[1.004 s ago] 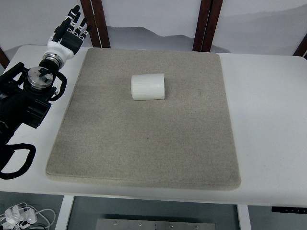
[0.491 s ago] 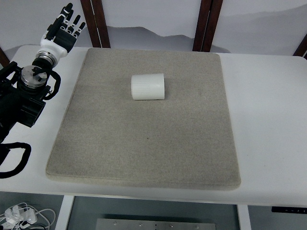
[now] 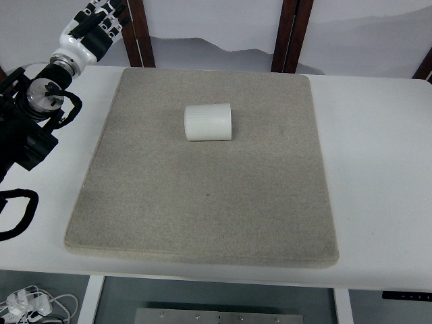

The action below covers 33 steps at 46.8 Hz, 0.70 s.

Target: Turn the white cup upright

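Note:
A white ribbed cup [image 3: 208,122] lies on its side on the grey mat [image 3: 202,202], in the mat's far middle part. My left hand [image 3: 100,20] is at the top left corner of the view, beyond the table's far left edge, well to the left of the cup and apart from it. Its fingers are spread and hold nothing; the fingertips run out of the picture at the top. The left arm [image 3: 34,108] comes in along the left edge. The right arm does not show.
The mat lies on a white table [image 3: 378,169]. Dark wooden posts [image 3: 290,34] stand behind the table's far edge. A black cable loop [image 3: 17,216] hangs at the table's left edge. White cables [image 3: 27,304] lie on the floor at the bottom left.
My left hand has moved away from me and slightly up the picture, from the table's far left corner to beyond its edge. The cup has not moved.

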Available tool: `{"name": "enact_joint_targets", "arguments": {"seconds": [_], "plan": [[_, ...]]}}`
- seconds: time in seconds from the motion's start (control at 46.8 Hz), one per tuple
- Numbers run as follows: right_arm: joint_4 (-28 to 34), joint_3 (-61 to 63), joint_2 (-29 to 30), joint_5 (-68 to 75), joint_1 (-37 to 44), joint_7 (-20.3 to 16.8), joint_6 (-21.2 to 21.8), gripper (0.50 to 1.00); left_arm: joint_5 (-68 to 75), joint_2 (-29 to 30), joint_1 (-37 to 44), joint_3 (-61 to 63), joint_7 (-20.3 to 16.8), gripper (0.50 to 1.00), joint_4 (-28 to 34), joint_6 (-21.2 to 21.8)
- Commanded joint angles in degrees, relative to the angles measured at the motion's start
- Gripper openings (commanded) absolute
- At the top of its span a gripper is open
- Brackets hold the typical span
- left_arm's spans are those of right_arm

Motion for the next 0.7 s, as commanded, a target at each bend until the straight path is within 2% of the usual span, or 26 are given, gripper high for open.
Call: {"name": "enact_joint_targets", "arguments": {"seconds": [0.0,0.384,0.683], "plan": [[0.01,0.07,0.00,0.00,0.00,0.01,0.00,0.952,5.91,0.16,-0.02,0.46,-0.01,0.999,-2.72,-0.02],[0.01,-0.02,0.00,0.00,0.00,0.00,0.00,0.952,33.25,4.47,-0.46,5.02,-0.01,0.999,-15.38,0.95],[0.01,-0.02,0.00,0.00,0.00,0.01,0.00,0.952,44.24,9.30,-3.10,13.63,0.17,0.996,-24.78,1.21]]}}
